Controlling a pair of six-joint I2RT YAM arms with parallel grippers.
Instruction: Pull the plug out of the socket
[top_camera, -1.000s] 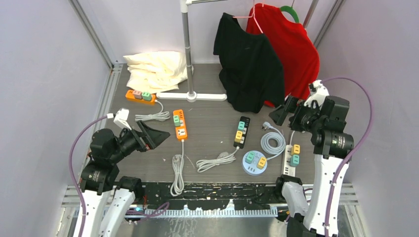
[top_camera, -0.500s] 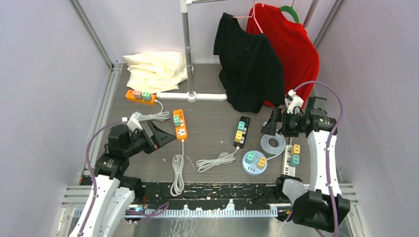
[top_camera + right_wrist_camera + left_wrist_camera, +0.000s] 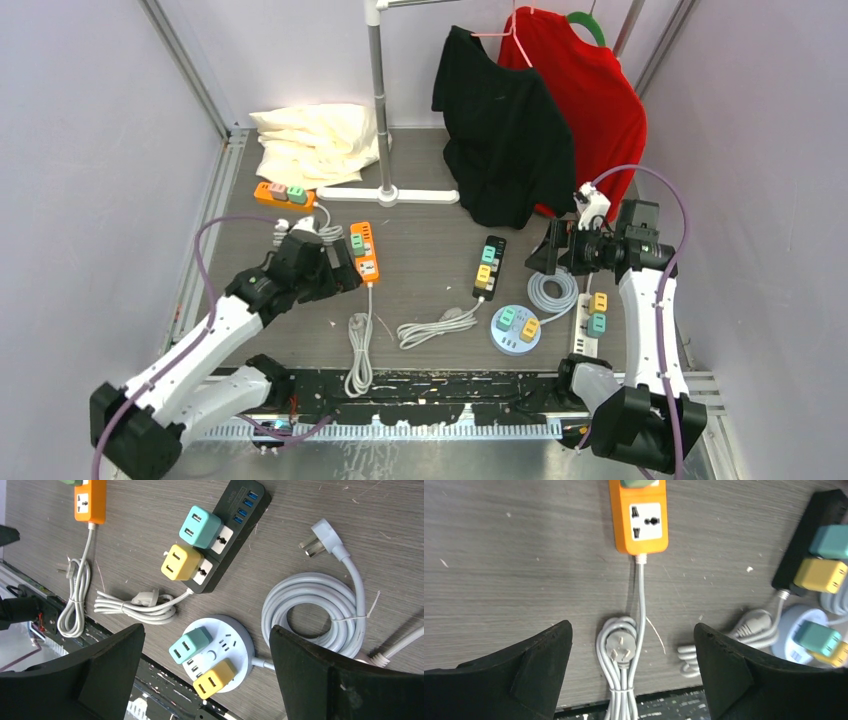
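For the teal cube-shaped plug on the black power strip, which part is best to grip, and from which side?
Grip the teal cube plug on its two flat faces that look across the black power strip, coming down from above. The yellow cube plug sits close beside it along the strip, so that gap looks too narrow to enter.

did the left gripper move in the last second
Yes. The left gripper moved right, closing on the orange strip, and now sits at its left edge.
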